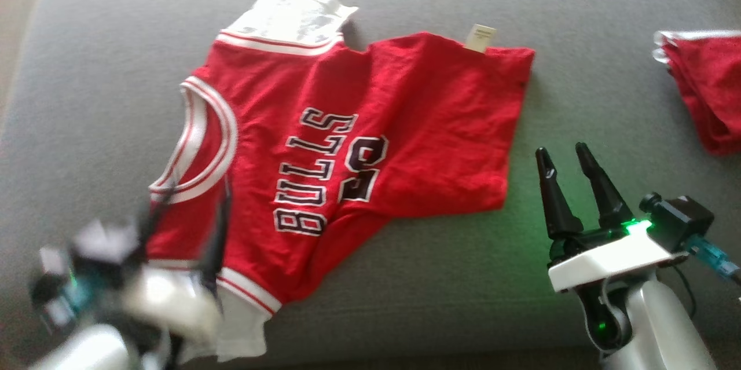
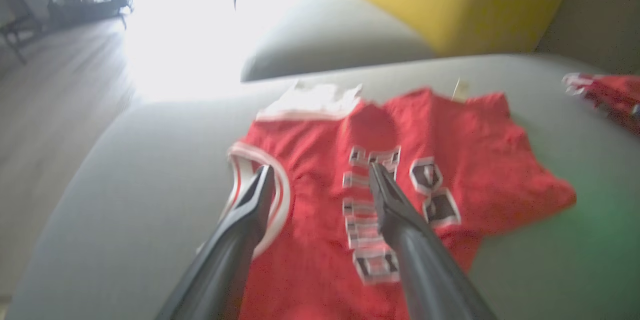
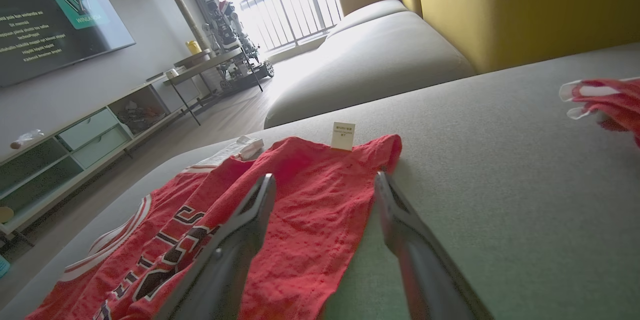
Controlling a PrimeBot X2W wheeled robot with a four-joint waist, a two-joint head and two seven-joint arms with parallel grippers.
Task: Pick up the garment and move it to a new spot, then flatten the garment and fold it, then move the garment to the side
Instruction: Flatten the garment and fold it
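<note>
Red jersey (image 1: 417, 121) was lying spread out mid-frame in the head view, on the grey cushion (image 1: 405, 300). Left gripper (image 2: 321, 169) hovered over its lower-left end, fingers wide and empty. Right gripper (image 1: 561, 151) sat lower right near the jersey's edge, also wide open.

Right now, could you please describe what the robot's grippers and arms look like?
The right gripper has two long, tapered black fingers on a white wrist block with a green light, black camera and blue-tipped cable. The left gripper shows matching dark fingers.
</note>
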